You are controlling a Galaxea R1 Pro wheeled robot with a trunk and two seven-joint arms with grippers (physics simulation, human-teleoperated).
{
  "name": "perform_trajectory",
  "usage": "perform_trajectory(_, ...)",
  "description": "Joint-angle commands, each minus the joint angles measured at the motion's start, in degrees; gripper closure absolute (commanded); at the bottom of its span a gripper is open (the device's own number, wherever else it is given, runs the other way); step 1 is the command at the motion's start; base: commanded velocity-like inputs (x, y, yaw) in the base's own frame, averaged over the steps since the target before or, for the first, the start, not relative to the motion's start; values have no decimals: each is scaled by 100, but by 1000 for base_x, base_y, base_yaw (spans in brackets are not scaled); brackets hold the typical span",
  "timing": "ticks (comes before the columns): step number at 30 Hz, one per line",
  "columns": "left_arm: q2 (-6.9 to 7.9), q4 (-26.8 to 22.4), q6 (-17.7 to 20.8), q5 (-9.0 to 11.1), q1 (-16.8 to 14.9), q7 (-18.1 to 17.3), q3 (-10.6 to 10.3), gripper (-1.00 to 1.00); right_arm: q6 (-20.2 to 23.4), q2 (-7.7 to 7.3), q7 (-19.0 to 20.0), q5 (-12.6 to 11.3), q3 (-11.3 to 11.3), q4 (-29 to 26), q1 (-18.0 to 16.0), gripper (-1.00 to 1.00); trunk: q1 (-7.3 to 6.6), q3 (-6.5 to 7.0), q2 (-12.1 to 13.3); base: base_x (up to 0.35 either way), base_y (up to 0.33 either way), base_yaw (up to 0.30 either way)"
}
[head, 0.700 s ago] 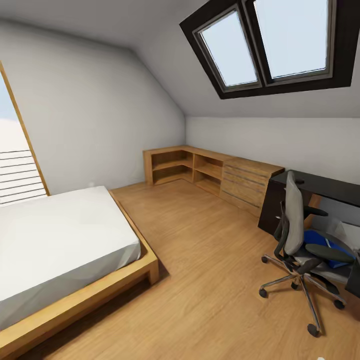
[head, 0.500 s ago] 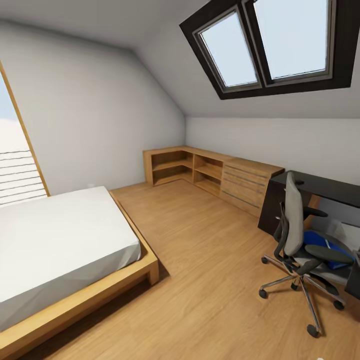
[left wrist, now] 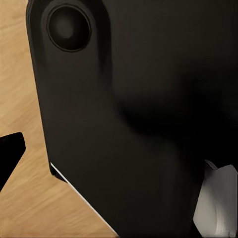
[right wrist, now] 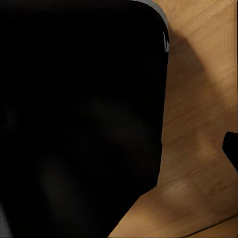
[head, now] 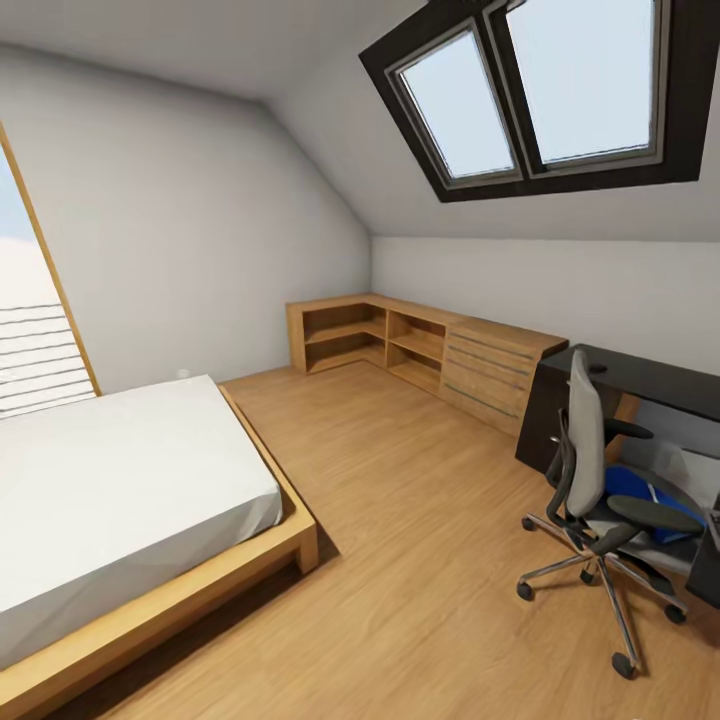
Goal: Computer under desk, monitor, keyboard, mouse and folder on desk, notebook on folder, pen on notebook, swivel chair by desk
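While hanging over wood floor [left wrist: 20, 99] beside dark robot body [left wrist: 139, 109]: tool spread impossible to tell. At four o'clock, swivel chair [head: 590, 470] carrying folder [head: 640, 488], beside counter [head: 650, 375].

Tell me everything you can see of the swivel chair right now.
The swivel chair stands upright on the wood floor at the head view's right, in front of the black desk. Its tall grey fabric back is seen nearly edge-on, on a dark frame, with dark padded armrests. A chrome five-star base rests on black casters. The blue folder lies on its seat, partly hidden behind the near armrest. The seat points toward the desk.
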Motion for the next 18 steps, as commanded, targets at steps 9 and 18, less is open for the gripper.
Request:
perform_trajectory(9,17,-52,-3,3,5,-6,8,-100,-633,-5,18,-20,-15,11,-8,-100,-198,159,360,0,0,0)
perform_trajectory(18,27,-1055,3,3,6,-1,8,-100,-1309,7,33,-37,-23,-453,-2,-100,-396,320,721,0,0,0)
